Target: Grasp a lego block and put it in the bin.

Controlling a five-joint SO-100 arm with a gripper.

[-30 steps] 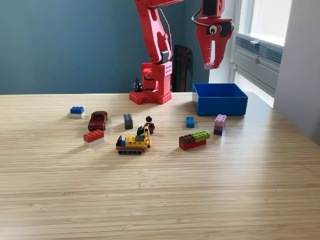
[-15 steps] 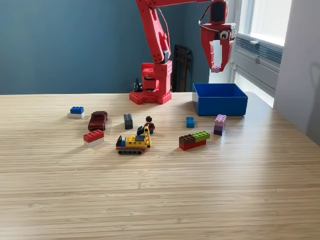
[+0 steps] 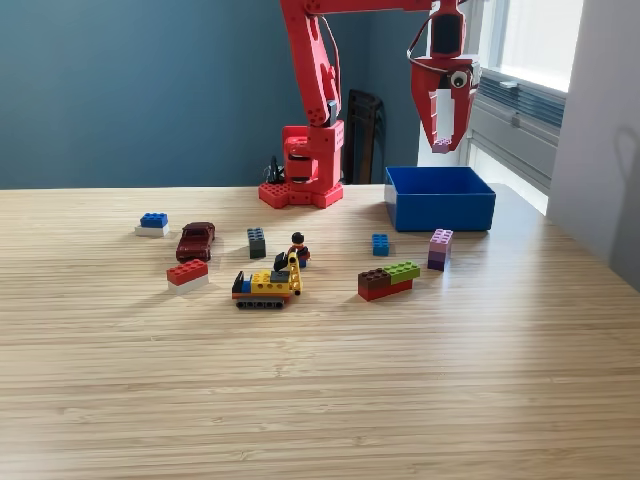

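My red gripper point(image 3: 442, 143) hangs high above the blue bin point(image 3: 445, 214) at the exterior view's back right, fingers pointing down. It is shut on a small pink lego block point(image 3: 441, 144) that shows at the fingertips. The bin's inside is hidden from this angle. Several other lego pieces lie on the wooden table: a small blue block point(image 3: 380, 244), a purple stack point(image 3: 440, 249) and a brown, green and red stack point(image 3: 388, 280).
Further to the exterior view's left lie a yellow tracked vehicle point(image 3: 265, 286), a minifigure point(image 3: 298, 248), a dark grey block point(image 3: 257, 242), a dark red car point(image 3: 196, 240), a red-on-white block point(image 3: 187, 273) and a blue-on-white block point(image 3: 152, 223). The arm's base point(image 3: 305, 165) stands behind them.
The gripper has swung to the exterior view's right with the pink block and now hangs over the bin, slightly lower than half a second ago.
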